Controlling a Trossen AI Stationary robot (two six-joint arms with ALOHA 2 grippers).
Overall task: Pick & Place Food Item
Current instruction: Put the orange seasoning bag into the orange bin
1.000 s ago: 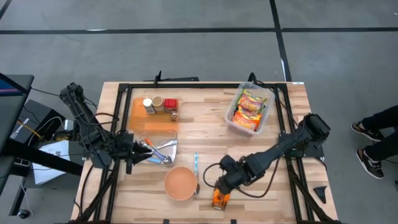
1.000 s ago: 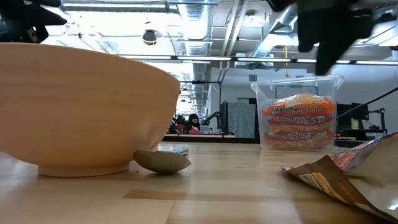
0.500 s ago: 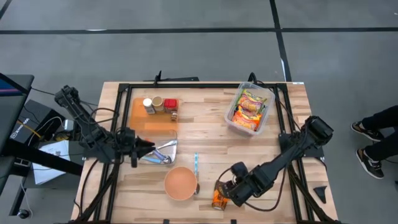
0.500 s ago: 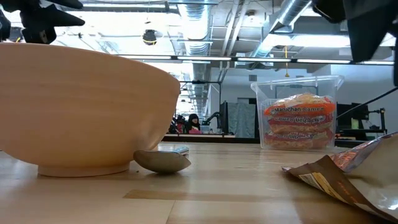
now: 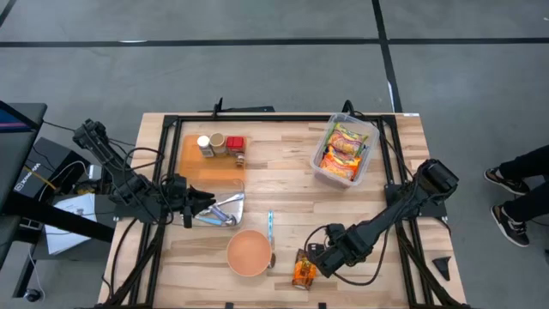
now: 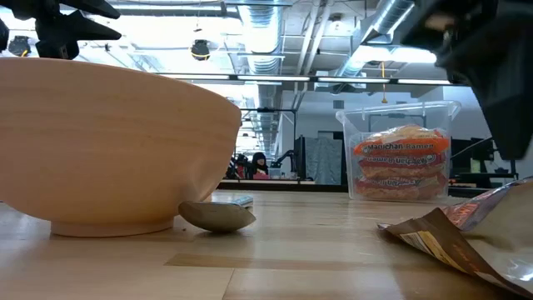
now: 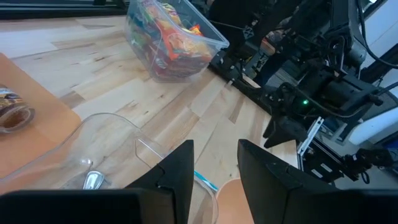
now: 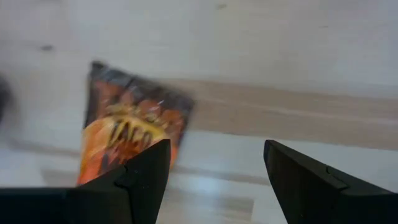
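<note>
An orange snack packet [image 5: 301,271] lies flat on the table near its front edge; it also shows in the right wrist view [image 8: 124,137] and the low view [image 6: 466,237]. My right gripper [image 5: 320,257] is open and empty, just right of the packet and above the table, its fingers [image 8: 143,180] apart. My left gripper [image 5: 199,204] is open and empty at the table's left, over a clear container of utensils [image 5: 220,209]; its fingers [image 7: 177,177] touch nothing. A wooden bowl [image 5: 250,252] stands left of the packet.
A clear bin of noodle packets [image 5: 345,151] stands at the back right. An orange tray with spice jars [image 5: 214,153] sits at the back left. A blue-handled spoon [image 5: 270,227] lies beside the bowl. Bare wood lies between bowl and bin.
My right gripper has gone from over the snack packet toward the table's right edge and now stands beside it. The packet has stayed lying on the table. My left gripper has gone a little toward the table's right, over the clear container.
</note>
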